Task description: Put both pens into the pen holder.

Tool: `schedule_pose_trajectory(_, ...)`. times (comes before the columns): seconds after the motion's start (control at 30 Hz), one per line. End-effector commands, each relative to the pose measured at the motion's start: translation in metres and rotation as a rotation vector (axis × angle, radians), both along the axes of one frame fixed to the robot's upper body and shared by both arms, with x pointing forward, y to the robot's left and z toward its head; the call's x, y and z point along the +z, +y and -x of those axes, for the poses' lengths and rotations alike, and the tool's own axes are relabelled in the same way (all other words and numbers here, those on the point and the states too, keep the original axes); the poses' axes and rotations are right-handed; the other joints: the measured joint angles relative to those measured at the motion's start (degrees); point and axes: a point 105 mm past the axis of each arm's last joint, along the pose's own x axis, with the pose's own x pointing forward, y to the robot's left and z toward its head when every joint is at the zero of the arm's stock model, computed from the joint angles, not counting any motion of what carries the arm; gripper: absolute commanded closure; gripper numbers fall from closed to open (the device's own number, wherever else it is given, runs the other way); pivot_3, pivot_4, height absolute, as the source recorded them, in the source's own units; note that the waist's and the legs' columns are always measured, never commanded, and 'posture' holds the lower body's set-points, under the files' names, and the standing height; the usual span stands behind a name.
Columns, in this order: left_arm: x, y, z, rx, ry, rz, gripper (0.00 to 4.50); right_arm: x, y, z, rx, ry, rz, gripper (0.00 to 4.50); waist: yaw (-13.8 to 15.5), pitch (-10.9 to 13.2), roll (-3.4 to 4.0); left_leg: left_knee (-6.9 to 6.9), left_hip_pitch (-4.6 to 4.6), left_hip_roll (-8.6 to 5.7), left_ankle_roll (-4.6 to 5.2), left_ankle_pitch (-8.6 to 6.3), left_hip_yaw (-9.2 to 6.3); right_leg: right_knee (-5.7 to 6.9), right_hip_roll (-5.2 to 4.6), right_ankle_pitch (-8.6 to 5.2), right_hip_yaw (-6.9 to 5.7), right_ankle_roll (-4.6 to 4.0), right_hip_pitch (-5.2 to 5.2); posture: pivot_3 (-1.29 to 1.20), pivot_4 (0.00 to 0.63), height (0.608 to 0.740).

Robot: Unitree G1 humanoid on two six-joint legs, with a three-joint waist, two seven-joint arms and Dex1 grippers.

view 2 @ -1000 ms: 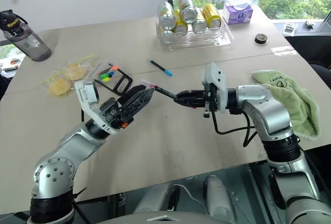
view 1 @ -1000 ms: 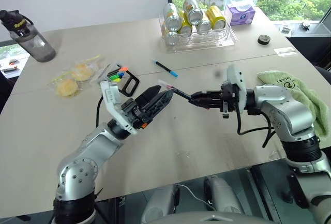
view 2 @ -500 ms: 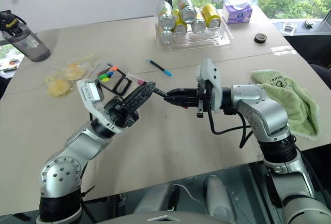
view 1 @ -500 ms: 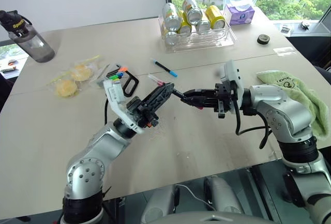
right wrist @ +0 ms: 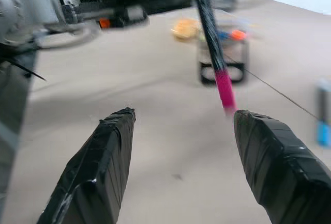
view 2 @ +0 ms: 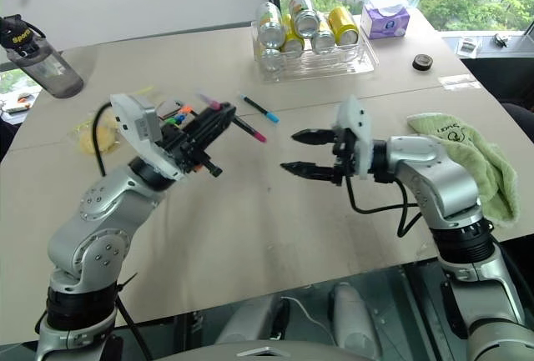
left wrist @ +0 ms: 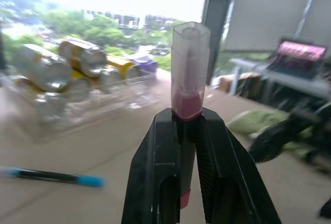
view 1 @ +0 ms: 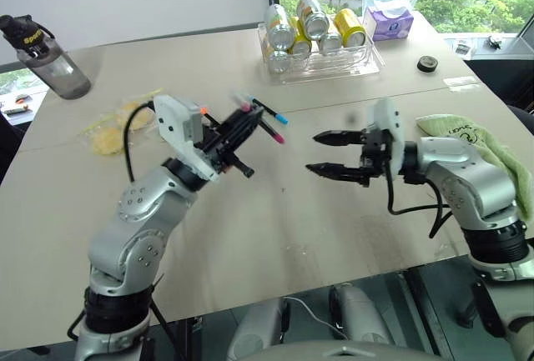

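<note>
My left gripper [view 1: 242, 126] is shut on the dark pen with the magenta-pink end [view 1: 271, 132] and holds it in the air above the table, tilted. In the left wrist view the pen [left wrist: 189, 74] stands clamped between the two fingers. My right gripper [view 1: 314, 152] hangs open just right of the pen's pink tip [right wrist: 224, 90], apart from it. The black pen with light-blue ends [view 1: 267, 110] lies on the table behind. The pen holder [view 2: 177, 115] with its coloured tips is partly hidden behind my left gripper.
A clear tray of drink cans [view 1: 367, 54] stands at the back, with a purple tissue pack [view 1: 389, 21] beside it. A water bottle [view 1: 48, 59] is at the back left, snack bags [view 1: 108, 132] at the left, a green cloth [view 1: 492, 148] at the right.
My left gripper closed on the pink-ended pen, then rolled and lifted it up and to the left. My right gripper let go of the pen, opened and drew back to the right.
</note>
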Motion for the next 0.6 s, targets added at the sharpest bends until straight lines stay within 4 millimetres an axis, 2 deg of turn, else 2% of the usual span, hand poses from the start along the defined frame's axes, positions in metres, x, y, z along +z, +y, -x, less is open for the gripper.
schedule_pose_trajectory(0.03,0.006,0.006,-0.006,0.143,-0.224,-0.380,4.50,0.028,-0.025,0.005,-0.046,-0.083,-0.138,1.23,0.01,0.00,0.00,-0.05,0.01,0.00,0.00,0.00,0.01,-0.02,0.00,0.00,0.02,0.00,-0.01,0.00,0.150,0.739)
schedule_pose_trajectory(0.2,0.004,0.024,-0.015,0.304,-0.352,-0.684,4.50,0.024,-0.058,0.011,-0.104,-0.106,-0.110,1.23,0.01,0.01,0.01,-0.15,-0.07,0.01,0.02,-0.01,0.03,-0.12,-0.01,0.00,0.06,0.01,-0.10,0.00,0.150,0.739)
schedule_pose_trajectory(0.37,-0.007,0.028,-0.022,0.321,-0.414,-0.884,4.50,0.033,-0.063,0.010,-0.111,-0.134,-0.150,1.23,-0.40,0.01,0.01,-0.14,-0.21,0.03,0.02,-0.01,0.07,-0.01,-0.01,0.00,0.11,0.01,-0.28,0.00,0.150,0.739)
schedule_pose_trajectory(0.47,-0.010,0.031,-0.026,0.343,-0.433,-0.920,4.50,0.034,-0.061,0.009,-0.113,-0.143,-0.156,1.23,-0.38,0.01,0.01,-0.12,-0.21,0.03,0.02,-0.01,0.08,0.01,-0.02,0.00,0.11,0.01,-0.28,0.00,0.150,0.739)
schedule_pose_trajectory(0.6,-0.011,0.042,-0.032,0.400,-0.403,-0.879,4.50,0.033,-0.059,0.008,-0.110,-0.147,-0.162,1.23,-0.25,0.02,0.00,-0.10,-0.27,0.03,0.03,-0.01,0.06,0.00,-0.04,0.00,0.08,0.01,-0.30,0.00,0.150,0.739)
